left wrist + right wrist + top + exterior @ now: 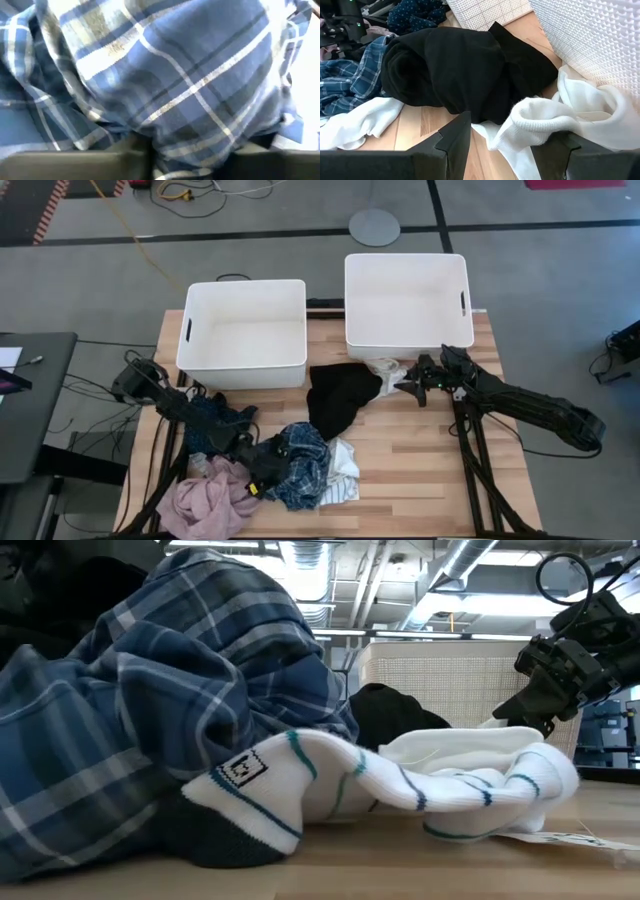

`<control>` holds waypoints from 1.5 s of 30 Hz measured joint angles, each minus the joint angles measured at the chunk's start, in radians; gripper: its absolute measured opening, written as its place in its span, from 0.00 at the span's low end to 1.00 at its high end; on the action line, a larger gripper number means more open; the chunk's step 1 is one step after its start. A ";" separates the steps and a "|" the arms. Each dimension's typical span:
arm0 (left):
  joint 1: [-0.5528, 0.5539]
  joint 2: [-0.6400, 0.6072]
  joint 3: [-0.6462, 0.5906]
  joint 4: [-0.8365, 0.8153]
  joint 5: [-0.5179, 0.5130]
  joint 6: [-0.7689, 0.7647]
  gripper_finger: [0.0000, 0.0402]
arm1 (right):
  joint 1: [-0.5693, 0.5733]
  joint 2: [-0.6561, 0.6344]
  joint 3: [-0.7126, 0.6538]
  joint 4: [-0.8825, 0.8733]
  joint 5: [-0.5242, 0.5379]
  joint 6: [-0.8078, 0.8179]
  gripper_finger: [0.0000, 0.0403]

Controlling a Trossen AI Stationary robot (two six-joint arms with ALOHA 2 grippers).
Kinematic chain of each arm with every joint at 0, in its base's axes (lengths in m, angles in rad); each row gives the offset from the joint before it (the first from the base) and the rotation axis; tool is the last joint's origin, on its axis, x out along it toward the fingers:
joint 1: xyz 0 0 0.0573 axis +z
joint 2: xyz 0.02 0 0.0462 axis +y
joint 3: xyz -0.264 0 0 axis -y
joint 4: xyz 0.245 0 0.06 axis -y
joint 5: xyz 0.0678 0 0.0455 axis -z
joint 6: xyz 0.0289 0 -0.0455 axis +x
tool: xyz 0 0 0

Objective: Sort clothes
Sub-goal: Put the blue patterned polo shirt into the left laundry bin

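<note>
The blue plaid garment (pixel 300 465) lies bunched at the table's near middle, and it fills the left wrist view (pixel 165 75). My left gripper (pixel 258 478) is closing, sunk into its left side. A black garment (pixel 340 395) lies at the centre. A white sock (pixel 540 120) lies against the right bin's front wall, between the open fingers of my right gripper (pixel 502 130). A pink garment (pixel 210 500) lies at the near left, and a dark navy patterned one (pixel 215 420) lies under the left arm. White socks with teal stripes (pixel 400 785) lie beside the plaid. My left gripper comes slanting down from the table's left, with its closing fingers in the plaid garment. A bulge of the cloth (pixel 192 142) stands between them. The garment lies on the table. My right gripper's fingers stand on either side of the white sock's cuff (pixel 535 112); whether they touch it, I cannot tell.
Two white plastic bins stand at the table's far edge, the left one (pixel 243 370) and the right one (pixel 405 340). The right bin's wall (pixel 590 40) is close beside my right gripper. Bare wood (pixel 430 470) lies at the near right.
</note>
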 joint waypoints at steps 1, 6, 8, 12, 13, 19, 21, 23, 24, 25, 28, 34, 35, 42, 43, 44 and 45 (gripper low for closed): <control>0.000 0.000 0.000 0.000 0.001 0.007 0.20 | 0.000 0.000 0.000 0.000 0.000 0.000 0.51; 0.000 0.000 0.000 0.011 0.000 0.030 0.20 | 0.000 0.000 0.000 0.000 0.000 0.000 0.51; 0.000 0.001 -0.001 0.021 0.000 0.034 0.20 | 0.000 0.000 0.000 0.000 0.000 0.000 0.51; 0.000 -0.009 -0.001 0.039 0.000 0.046 0.20 | 0.000 0.000 0.000 0.000 0.000 0.000 0.51; 0.001 -0.015 -0.001 0.041 0.001 0.048 0.20 | 0.000 0.000 0.000 0.000 0.000 0.000 0.51; 0.002 -0.087 -0.006 0.039 0.001 0.058 0.20 | 0.000 0.000 0.000 0.000 0.000 0.000 0.51; 0.002 -0.118 -0.006 0.037 0.001 0.055 0.20 | 0.000 0.000 0.000 0.001 0.000 0.000 0.51; 0.002 -0.152 -0.006 0.036 -0.001 0.052 0.20 | 0.000 0.000 0.000 0.002 0.000 0.000 0.51; 0.002 -0.169 -0.006 0.038 -0.006 0.052 0.20 | 0.000 0.000 0.000 0.002 0.000 0.000 0.51; 0.002 -0.185 -0.006 0.041 -0.011 0.051 0.20 | 0.000 0.000 0.000 0.004 0.000 0.000 0.51; 0.002 -0.234 -0.006 0.042 -0.017 0.065 0.20 | 0.000 0.000 0.000 0.012 0.001 0.050 0.51; 0.007 -0.329 -0.005 0.046 -0.027 0.110 0.20 | 0.000 0.000 0.000 0.122 0.004 0.143 0.51; 0.009 -0.344 -0.005 0.046 -0.027 0.112 0.20 | 0.000 0.000 0.000 0.145 0.005 0.180 0.51; 0.015 -0.430 -0.003 0.037 -0.041 0.117 0.20 | 0.007 0.000 0.000 0.340 0.005 0.376 0.51; 0.015 -0.439 -0.003 0.030 -0.040 0.116 0.20 | 0.013 0.000 0.000 0.372 0.004 0.379 0.51; 0.015 -0.446 -0.003 0.024 -0.040 0.116 0.20 | 0.021 0.000 0.000 0.395 0.004 0.379 0.51; 0.015 -0.452 -0.003 0.018 -0.040 0.113 0.20 | 0.030 0.000 0.000 0.409 0.005 0.376 0.51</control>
